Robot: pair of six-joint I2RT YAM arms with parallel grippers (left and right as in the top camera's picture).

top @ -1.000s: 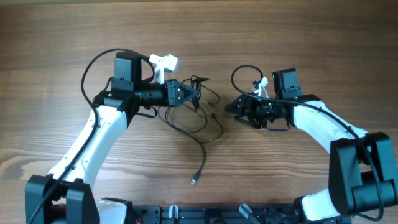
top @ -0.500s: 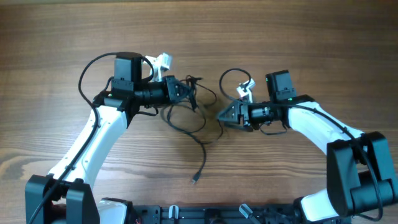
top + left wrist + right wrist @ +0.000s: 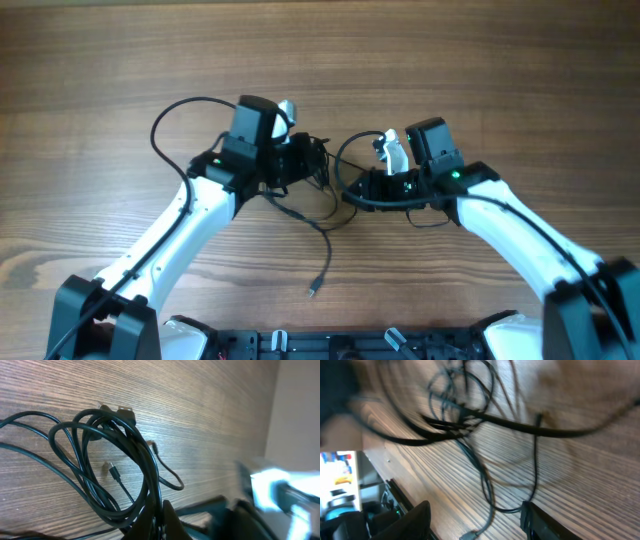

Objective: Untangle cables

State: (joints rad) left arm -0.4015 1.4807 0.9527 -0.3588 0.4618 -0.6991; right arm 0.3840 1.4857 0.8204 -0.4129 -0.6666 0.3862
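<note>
Item: left gripper [image 3: 306, 160]. We logged it as closed, jaws narrow, pinching a bundled coil of the cables [image 3: 148, 472] at its tip. In the left wrist view the loops fanned out from the pinch toward 11 o'clock and hung above the table [image 3: 100, 100].

Item: right gripper [image 3: 360, 190]. We logged it as spread, with nothing gripped. Its fingers [image 3: 417, 520] stood apart in the right wrist view, with blurred strands crossing beyond them toward 12 o'clock.

Item: cables, overhead. The tangle sat between the two grippers, at 3 o'clock from the left one and 9 o'clock from the right. One free tail ran off toward 6 o'clock and ended in a small plug tip [image 3: 313, 289] on bare table, well apart from both grippers.

Step, as we judged it: one side anchored, the other closing in to take a strand; separation not yet done.

Next move, as we judged it: the spread gripper needed a single loop singled out and caught, then a pull away toward 3 o'clock against the anchored bundle.
</note>
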